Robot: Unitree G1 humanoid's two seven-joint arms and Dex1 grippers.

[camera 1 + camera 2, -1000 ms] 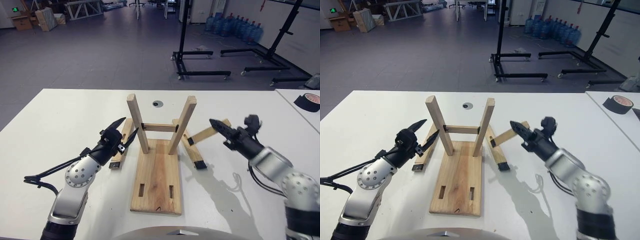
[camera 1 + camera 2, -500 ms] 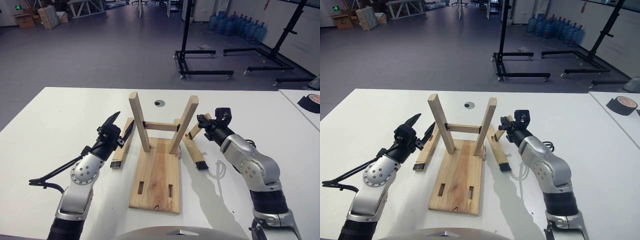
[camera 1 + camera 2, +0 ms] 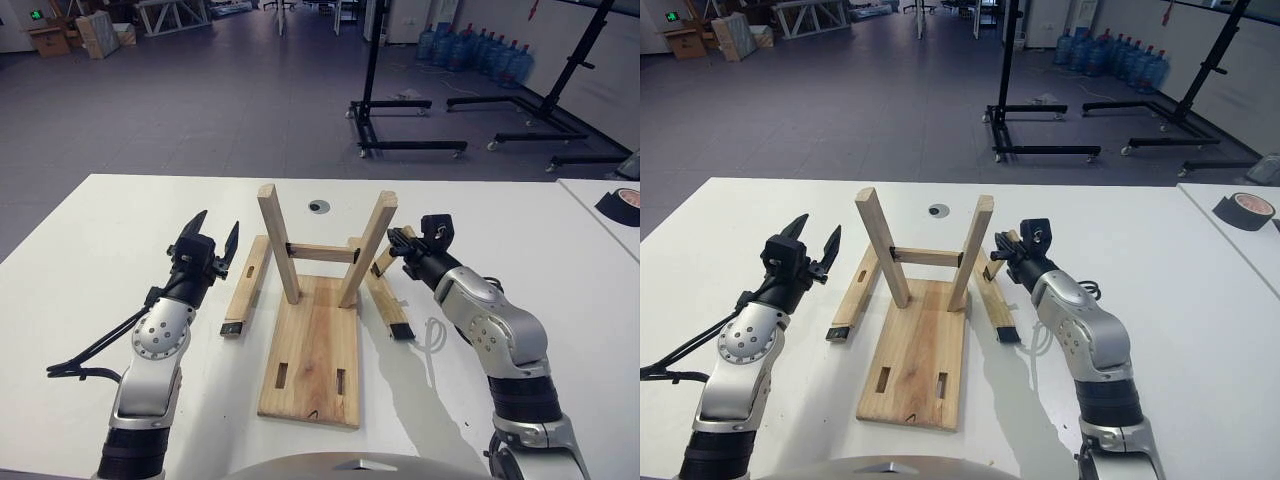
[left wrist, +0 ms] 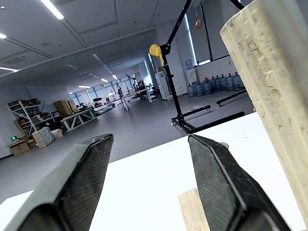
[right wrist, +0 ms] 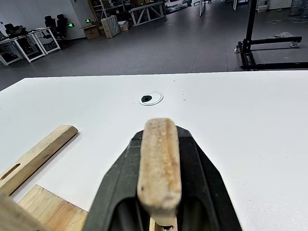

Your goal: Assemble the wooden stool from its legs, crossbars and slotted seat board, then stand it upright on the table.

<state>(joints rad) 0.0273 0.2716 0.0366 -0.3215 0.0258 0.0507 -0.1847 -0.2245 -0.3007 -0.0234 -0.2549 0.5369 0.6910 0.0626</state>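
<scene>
**A:** Wood throughout, so how will it handle? The seat board (image 3: 312,350) lies flat on the table (image 3: 90,230) with its two near slots empty.

**B:** Light, stiff and dry, I'd judge. Long pieces will twist if pinched at the tip, so grip near the middle.

**A:** And left of the board?

**B:** A loose leg (image 3: 246,285) lies flat. The left gripper (image 3: 216,230) hovers beside it, jaws apart and holding nothing.

**A:** Right of it?

**B:** Another leg (image 3: 387,303) lies there. The right gripper (image 3: 400,246) is clamped on the end of an angled piece (image 5: 156,154).

**A:** The board's far end?

**B:** Two upright legs (image 3: 277,245) stand in its slots, joined by a crossbar (image 3: 320,253).
</scene>
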